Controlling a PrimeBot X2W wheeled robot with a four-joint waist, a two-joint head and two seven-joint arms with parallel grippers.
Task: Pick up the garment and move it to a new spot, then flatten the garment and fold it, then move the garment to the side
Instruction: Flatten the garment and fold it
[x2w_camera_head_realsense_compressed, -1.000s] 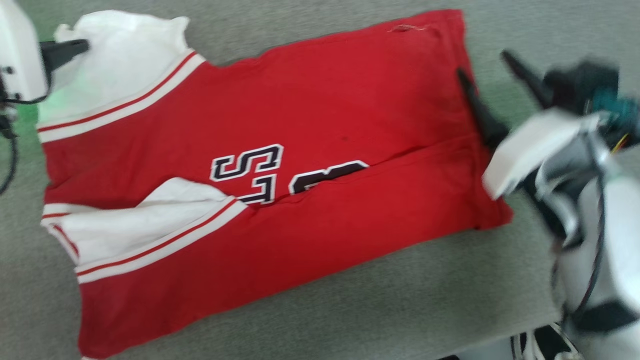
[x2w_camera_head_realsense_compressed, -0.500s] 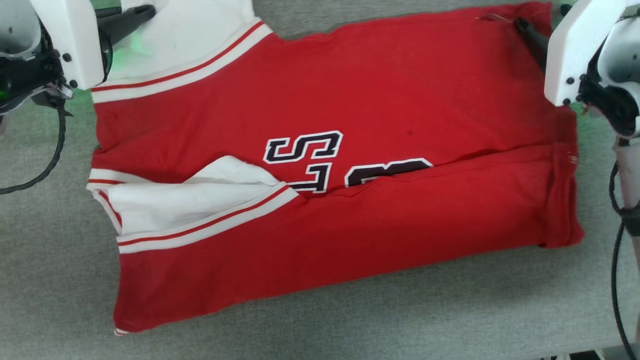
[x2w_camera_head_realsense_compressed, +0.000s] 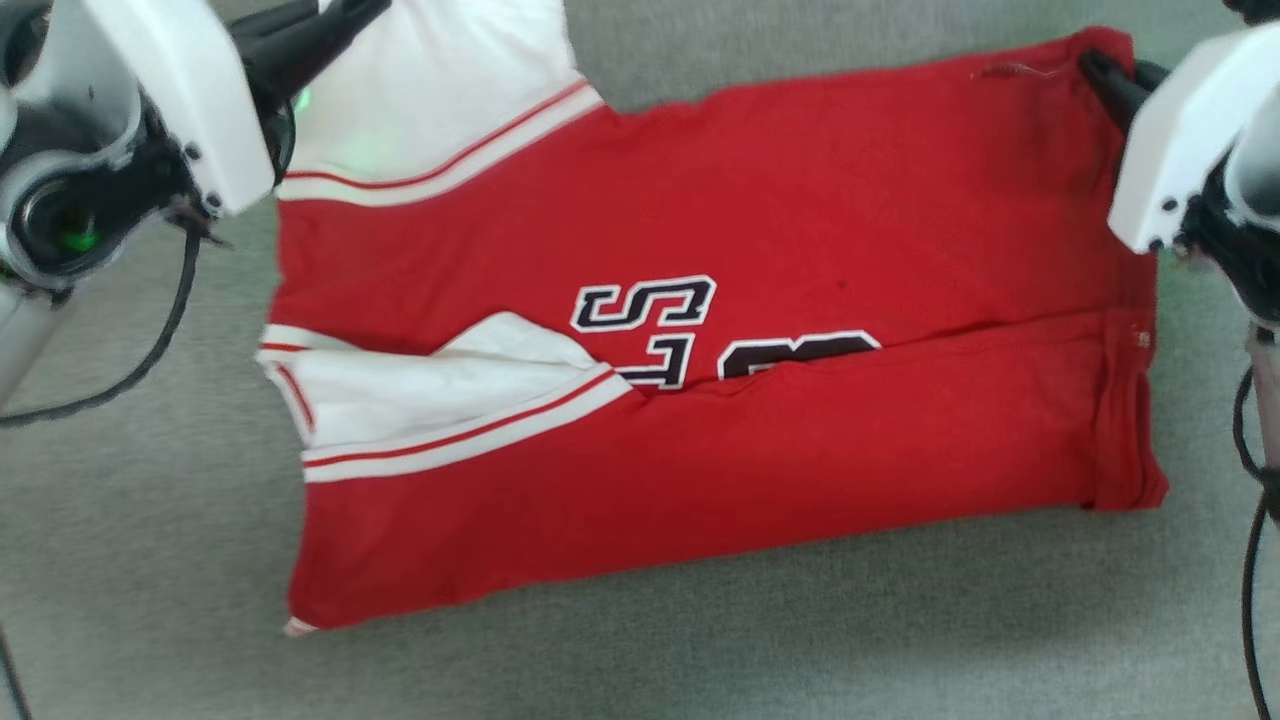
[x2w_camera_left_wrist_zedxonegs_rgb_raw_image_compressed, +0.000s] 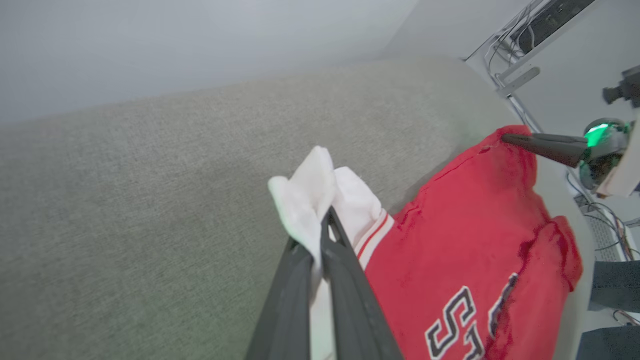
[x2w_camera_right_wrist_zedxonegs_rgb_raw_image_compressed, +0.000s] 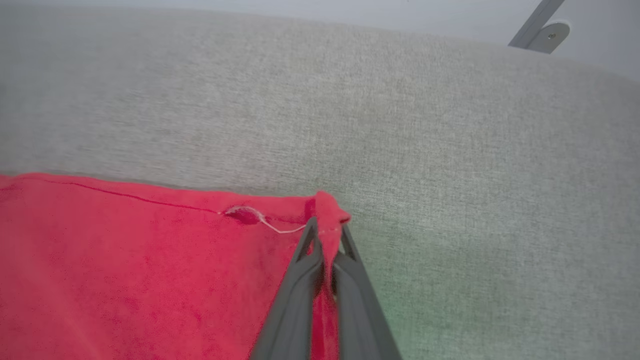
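- Two far corners of the shirt are being pinched: left gripper on the sleeve, right gripper on the hem.
- Its length is running between them.

Head camera looks steeply down over the garment. Wrist cameras sit close at its far corners, left at 11 o'clock, right at 1 o'clock, facing outward. All three share it.

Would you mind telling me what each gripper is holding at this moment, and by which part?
Both hold the red shirt: the left gripper pinches its white sleeve end, and the right gripper pinches a red hem corner.
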